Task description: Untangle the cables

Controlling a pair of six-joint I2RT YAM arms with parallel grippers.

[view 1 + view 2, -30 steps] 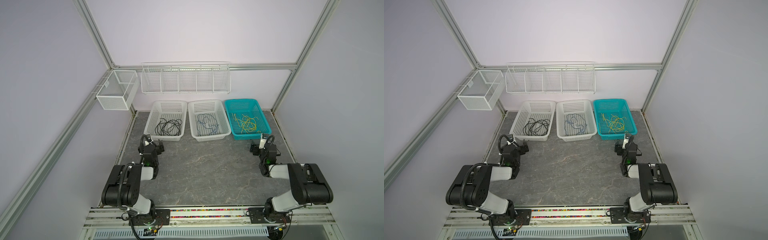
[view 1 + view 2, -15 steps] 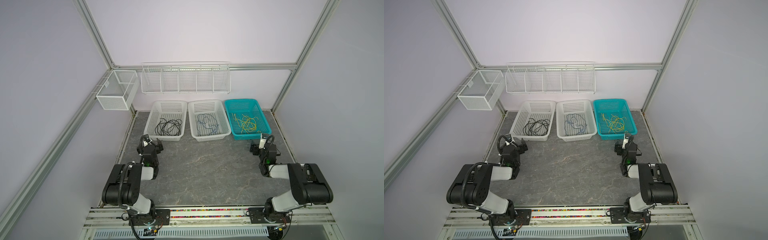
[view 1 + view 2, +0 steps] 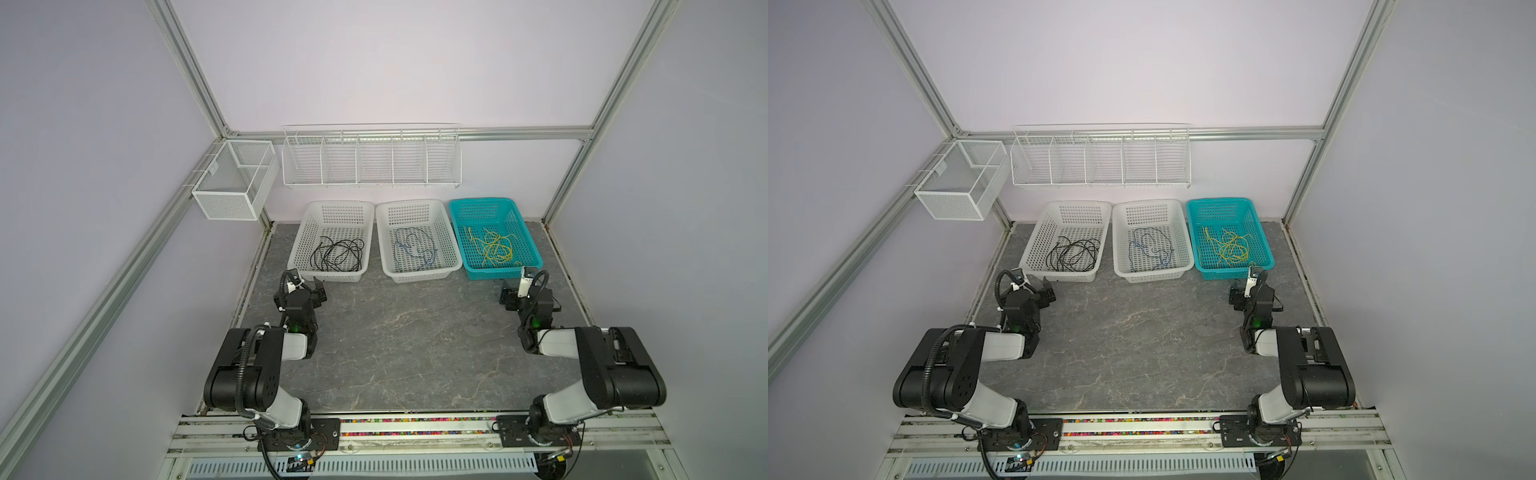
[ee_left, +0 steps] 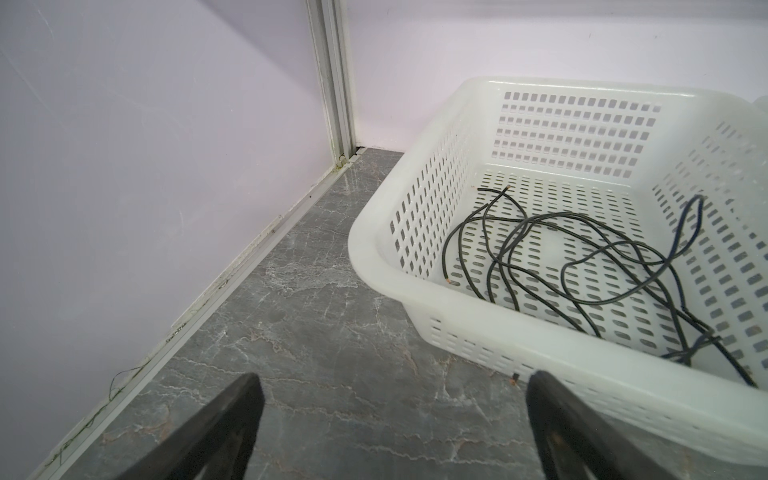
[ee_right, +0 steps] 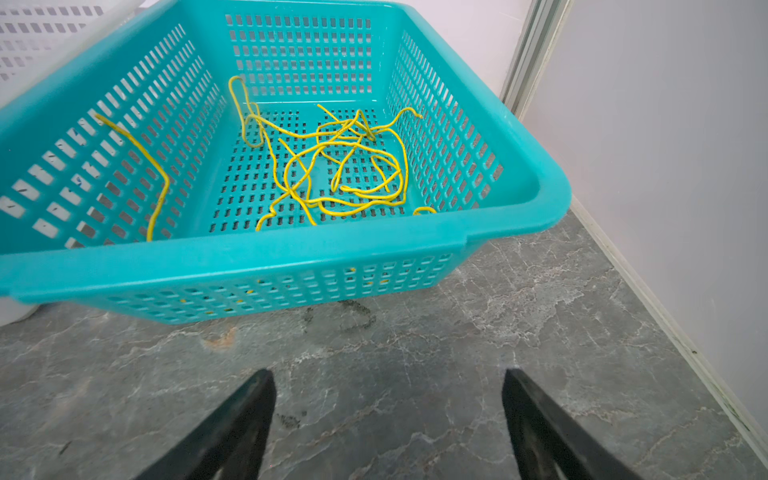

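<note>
Colour decides the layout. At the back of the desk (image 3: 407, 340), across the middle of both top views, the black cables (image 3: 336, 257) lie in the left white basket (image 3: 338, 214), the blue cables (image 3: 415, 249) in the middle white basket (image 3: 409, 214) and the yellow cables (image 3: 494, 249) in the teal basket (image 3: 482, 212). One colour per basket suggests the separating is largely done, though each bundle loops loosely over itself. The left gripper (image 4: 390, 382) hangs low over bare desk just short of the black cables' basket, jaws apart and empty. The right gripper (image 5: 388, 378) sits likewise before the teal basket, jaws apart, holding nothing. Both look parked clear of the rims, probably so no wire gets dragged.
</note>
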